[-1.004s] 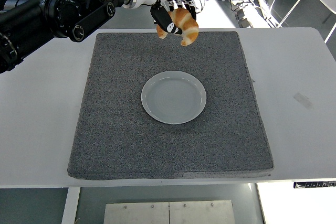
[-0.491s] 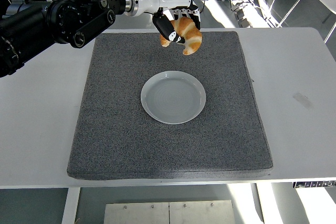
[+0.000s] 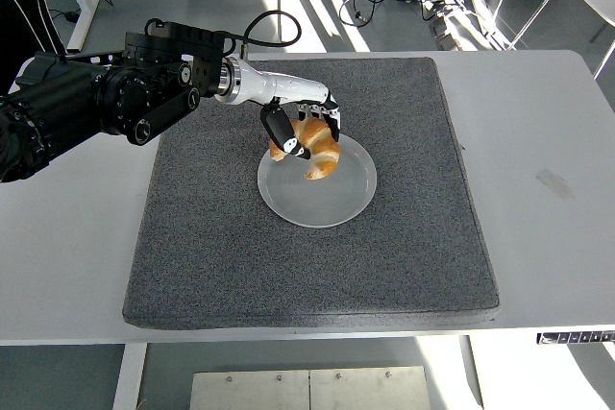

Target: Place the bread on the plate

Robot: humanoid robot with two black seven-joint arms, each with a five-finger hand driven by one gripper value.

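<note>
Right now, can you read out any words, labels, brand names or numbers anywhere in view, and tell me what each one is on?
No readable text anywhere.
Plate, croissant, grey mat and left hand: no print visible.
Strip with small marks under the table's front right edge: too small to read.

The left hand [image 3: 300,132] has black fingers with white joints, on a glossy white wrist that runs back to a black arm [image 3: 96,108]. In its fingers the bread [image 3: 315,148] is golden orange, paler cream along its lower tip and browner where the crust ridges. Just under the hand, the plate [image 3: 332,201] is plain pale grey-white with no pattern, slightly shiny. Below and all around the hand spreads the mat [image 3: 317,266], dark charcoal grey with a fine speckled, grainy texture. Beyond the mat on every side of the hand, the table [image 3: 538,141] is plain white, with a faint grey smudge far to the hand's right.
</note>
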